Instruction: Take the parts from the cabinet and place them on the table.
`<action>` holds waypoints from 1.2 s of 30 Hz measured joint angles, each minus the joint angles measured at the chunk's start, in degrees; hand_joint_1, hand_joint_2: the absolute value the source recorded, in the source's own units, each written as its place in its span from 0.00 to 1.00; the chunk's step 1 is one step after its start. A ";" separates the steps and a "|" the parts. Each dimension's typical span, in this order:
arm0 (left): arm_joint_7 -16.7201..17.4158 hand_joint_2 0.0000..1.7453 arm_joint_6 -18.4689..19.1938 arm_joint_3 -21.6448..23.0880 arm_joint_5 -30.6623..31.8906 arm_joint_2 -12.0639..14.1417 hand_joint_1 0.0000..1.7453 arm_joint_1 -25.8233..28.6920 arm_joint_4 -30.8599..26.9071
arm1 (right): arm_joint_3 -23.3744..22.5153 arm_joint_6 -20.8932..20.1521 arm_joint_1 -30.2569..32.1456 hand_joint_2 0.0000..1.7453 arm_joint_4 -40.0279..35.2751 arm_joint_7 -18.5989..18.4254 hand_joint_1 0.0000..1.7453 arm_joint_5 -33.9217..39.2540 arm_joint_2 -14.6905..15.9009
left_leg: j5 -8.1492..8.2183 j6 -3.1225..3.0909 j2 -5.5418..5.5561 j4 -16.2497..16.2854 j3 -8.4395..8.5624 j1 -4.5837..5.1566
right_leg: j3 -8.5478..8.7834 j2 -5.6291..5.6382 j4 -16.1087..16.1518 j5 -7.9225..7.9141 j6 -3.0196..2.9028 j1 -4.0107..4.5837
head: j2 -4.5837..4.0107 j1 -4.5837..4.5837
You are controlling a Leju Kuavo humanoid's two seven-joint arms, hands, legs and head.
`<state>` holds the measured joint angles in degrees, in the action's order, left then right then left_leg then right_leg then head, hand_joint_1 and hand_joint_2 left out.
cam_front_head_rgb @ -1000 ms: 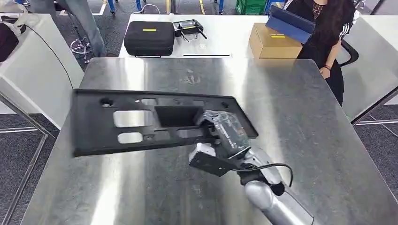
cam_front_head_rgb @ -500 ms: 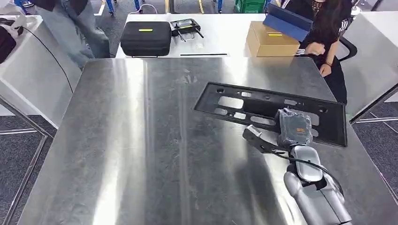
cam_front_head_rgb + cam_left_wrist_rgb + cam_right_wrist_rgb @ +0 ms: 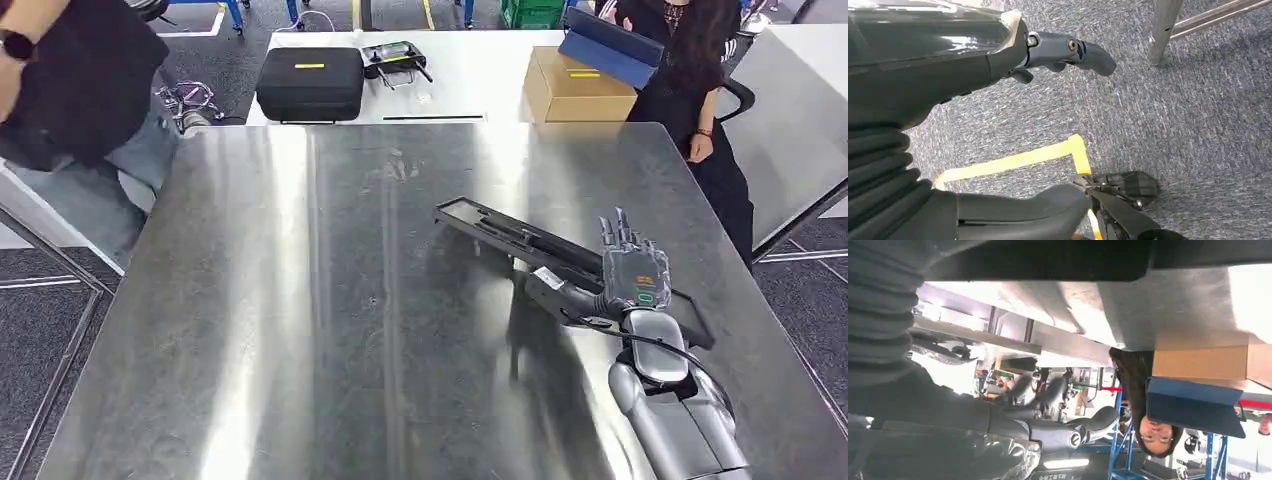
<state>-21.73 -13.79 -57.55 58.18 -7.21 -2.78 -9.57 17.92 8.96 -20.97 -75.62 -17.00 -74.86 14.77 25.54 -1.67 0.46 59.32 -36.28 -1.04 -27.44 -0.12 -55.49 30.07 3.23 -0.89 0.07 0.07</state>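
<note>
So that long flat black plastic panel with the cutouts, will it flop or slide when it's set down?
The long flat black plastic panel likely stays stiff: it looks straight under the open right hand. It may skid on the smooth steel table.

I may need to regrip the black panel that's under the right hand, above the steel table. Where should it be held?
Probably the near long edge of the black panel, from the robot's side, by the open right hand. It is flat and thin, tilted above the steel table, so a rim suits fingers best.

Silver arm, dark many-fingered hand

The right hand point(image 3: 632, 275) has dark fingers point(image 3: 622, 232), a clear-wrapped back with green marking, a black cable looping to its rounded silver forearm point(image 3: 680, 425).
</note>
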 joint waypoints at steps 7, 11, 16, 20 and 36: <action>0.57 0.00 -0.07 -0.20 -0.07 -0.15 0.00 -0.04 0.00 | -0.07 1.05 -1.11 0.00 0.24 2.39 0.00 2.92 -1.33 | 0.00 0.00 0.00 0.00 0.02 -0.06 | 0.00 0.00 0.00 0.00 -0.01 0.00 | 0.00 0.00; 1.03 0.00 -0.07 -0.22 -0.07 -0.15 0.00 -0.04 0.00 | -0.99 6.23 0.12 0.00 -2.19 15.18 0.00 21.20 -3.06 | 0.00 0.00 -0.01 0.00 0.02 -0.06 | 0.00 0.01 0.00 0.00 -0.01 0.00 | 0.00 0.00; 1.14 0.00 -0.15 -0.22 -0.07 -0.17 0.00 -0.04 0.00 | -1.31 7.19 3.11 0.00 -10.06 27.98 0.00 43.92 -5.57 | 0.00 0.01 0.00 -0.04 0.02 -0.08 | -0.02 0.00 0.00 0.05 -0.06 0.00 | 0.00 0.00; 1.14 0.00 -0.17 -0.24 -0.04 -0.15 0.00 -0.06 0.00 | -1.27 7.17 4.73 0.00 -15.17 28.87 0.00 46.03 -6.51 | 0.04 0.04 -0.01 -0.05 0.08 -0.08 | -0.41 0.01 0.01 0.22 -0.01 0.00 | 0.00 -0.02; 0.68 0.00 -0.41 -0.90 -0.07 -0.15 0.00 -0.05 0.00 | 1.95 -16.91 11.57 0.00 -29.34 40.33 0.00 87.90 -7.61 | 0.07 0.07 0.02 -0.15 0.10 -0.07 | 0.00 0.01 0.01 0.22 0.01 0.00 | 0.00 -0.02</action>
<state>-21.05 -14.21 -58.45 58.12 -7.37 -2.83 -9.57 19.87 -7.94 -9.41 -104.96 23.32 13.04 7.17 25.61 -1.59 0.48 59.17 -36.18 -1.11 -27.44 -0.11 -55.48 30.29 3.24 -0.89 0.07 0.04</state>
